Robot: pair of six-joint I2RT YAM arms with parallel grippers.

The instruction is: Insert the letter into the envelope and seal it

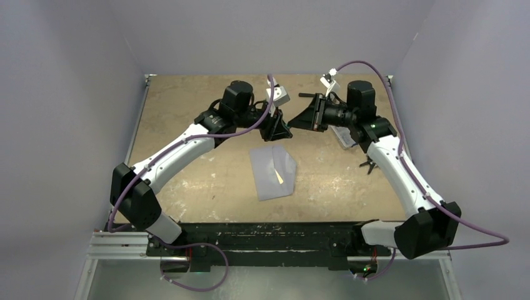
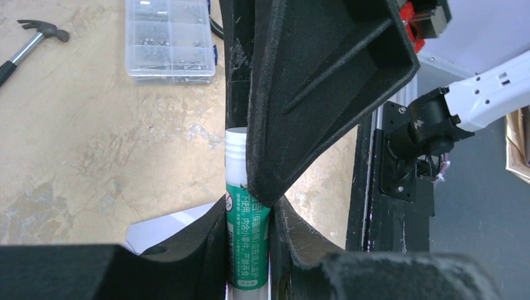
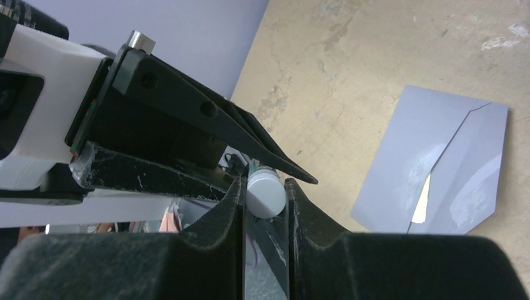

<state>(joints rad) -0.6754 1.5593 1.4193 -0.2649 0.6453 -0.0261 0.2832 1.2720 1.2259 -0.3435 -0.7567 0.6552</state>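
The grey-blue envelope [image 1: 273, 173] lies flat mid-table with its flap open; a thin cream sliver of the letter [image 1: 279, 177] shows at the flap edge. Both also show in the right wrist view, the envelope [image 3: 425, 156] and the letter [image 3: 423, 205]. The two grippers meet in the air behind the envelope. My left gripper [image 1: 279, 128] is shut on the green-labelled body of a glue stick [image 2: 248, 234]. My right gripper [image 1: 299, 120] is shut on the stick's white cap end [image 3: 265, 194], fingertip to fingertip with the left one.
A clear plastic parts box [image 2: 169, 37] and a hammer [image 2: 25, 44] lie on the table to the right, by the right arm. A small black tool [image 1: 367, 165] lies next to the right forearm. The black front rail [image 1: 269, 234] runs along the near edge.
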